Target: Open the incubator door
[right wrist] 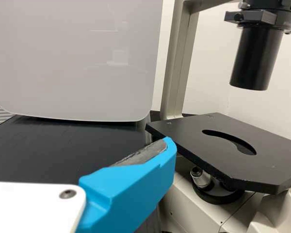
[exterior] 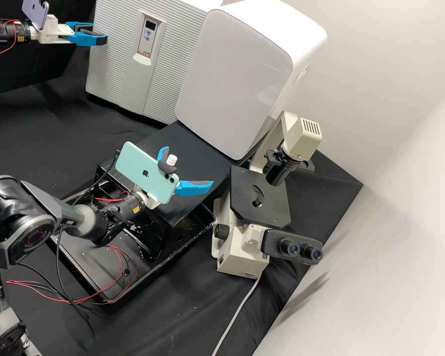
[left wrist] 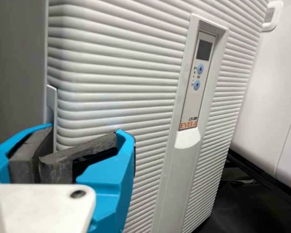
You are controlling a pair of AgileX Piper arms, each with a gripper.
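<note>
The white ribbed incubator (exterior: 128, 59) stands at the back, its door front (left wrist: 116, 73) and control panel (left wrist: 199, 77) facing forward. My left gripper (exterior: 104, 39) is at the door's left edge, shut. In the left wrist view, the dark pads of my left gripper (left wrist: 70, 141) meet beside that edge, where a thin pale strip (left wrist: 52, 109) runs down behind them; whether they touch the door is hidden. My right gripper (exterior: 189, 165) stands open over the bench, away from the incubator. In the right wrist view, one blue finger of my right gripper (right wrist: 131, 189) shows.
A large white rounded appliance (exterior: 232, 74) stands right of the incubator. In front of it are a microscope (exterior: 259, 198) with a black stage (right wrist: 223, 141) and a black raised platform (right wrist: 63, 150). A black tray (exterior: 99, 282) with loose wires lies under the right arm.
</note>
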